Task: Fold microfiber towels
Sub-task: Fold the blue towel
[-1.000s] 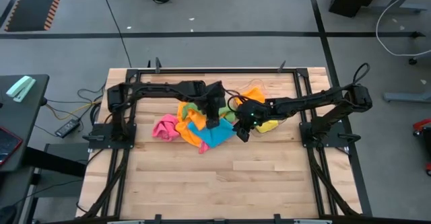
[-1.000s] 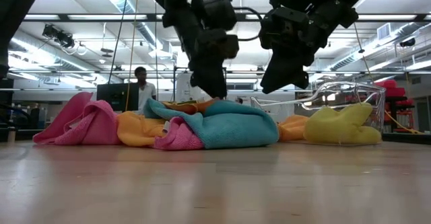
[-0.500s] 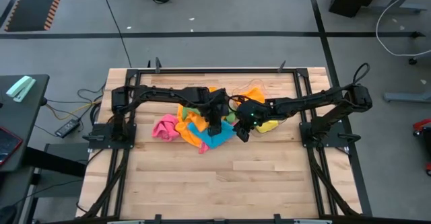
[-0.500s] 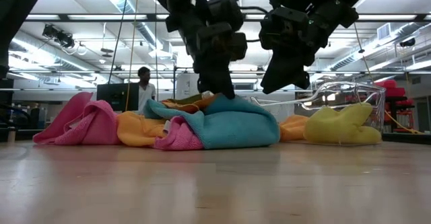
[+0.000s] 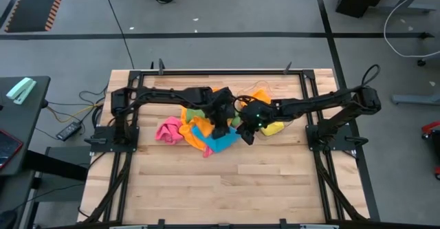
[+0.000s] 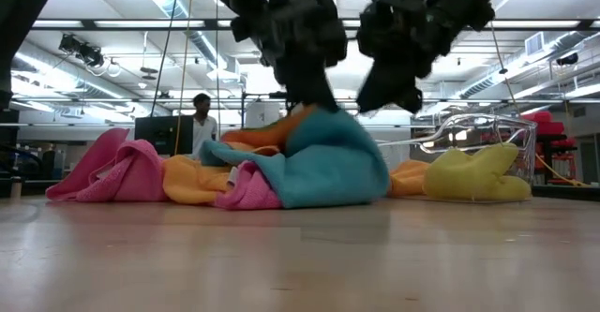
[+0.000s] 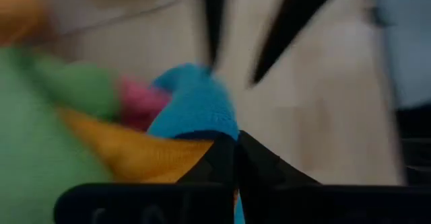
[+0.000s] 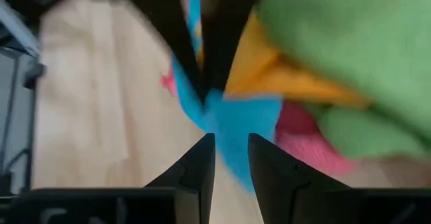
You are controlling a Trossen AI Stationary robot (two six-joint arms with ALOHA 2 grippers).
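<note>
Since the earlier frame, left gripper [image 6: 314, 96] has closed on the blue towel [image 6: 328, 167], lifting it from the pile mid-desk; right gripper [image 6: 389, 92] hovers part-open, empty. Folding not begun.

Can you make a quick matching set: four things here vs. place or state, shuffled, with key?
1. left gripper
2. right gripper
3. yellow towel
4. pink towel

A. far end of the pile on the left arm's side
B. shut on the blue towel, which rises to a peak
C. by the clear tray
D. hanging above the pile, holding nothing

Pairs: 1-B, 2-D, 3-C, 4-A
</note>
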